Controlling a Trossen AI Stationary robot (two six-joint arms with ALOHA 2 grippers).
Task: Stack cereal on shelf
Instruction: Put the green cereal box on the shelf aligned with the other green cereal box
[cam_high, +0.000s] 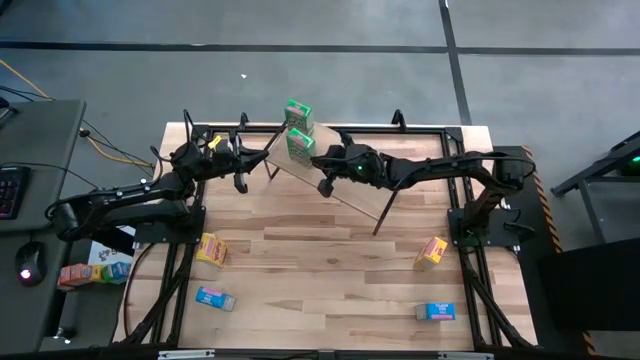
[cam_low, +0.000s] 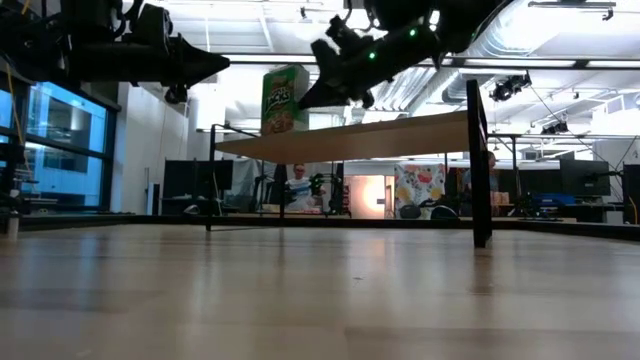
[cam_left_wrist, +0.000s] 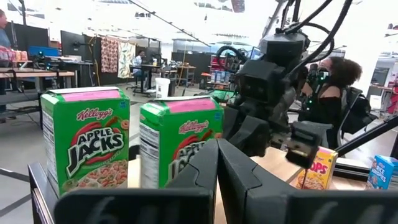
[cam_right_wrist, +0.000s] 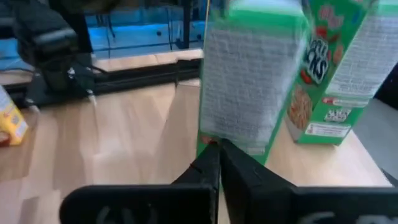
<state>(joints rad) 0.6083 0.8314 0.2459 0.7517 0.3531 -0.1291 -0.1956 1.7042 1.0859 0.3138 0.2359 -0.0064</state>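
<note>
Your right claw (cam_high: 323, 186) hangs with its fingers pressed together and nothing between them, just beside the nearer of two green cereal boxes (cam_high: 300, 146) standing upright on the shelf (cam_high: 345, 190). The second green box (cam_high: 298, 113) stands right behind the first, toward the far end of the board; whether they touch cannot be told. Your left claw (cam_high: 241, 181) is likewise closed and empty, poised off the shelf's other side, facing the same pair across the board.

Further out, four boxes lie on the bench (cam_high: 320, 270): a yellow box (cam_high: 211, 249) and a blue box (cam_high: 214, 298) on the left arm's side, and another yellow box (cam_high: 431, 253) and another blue box (cam_high: 434, 312) on the right arm's, all well apart from the shelf.

Expect these boxes to be light, thin-walled cardboard: stiff along the edges, yielding across the broad printed faces, and fairly slick. They would likely tip at a nudge, and the shelf stands on thin rod legs. You would do best to open wide and pinch across the narrow sides near the middle, squeezing gently so the card does not buckle.
</note>
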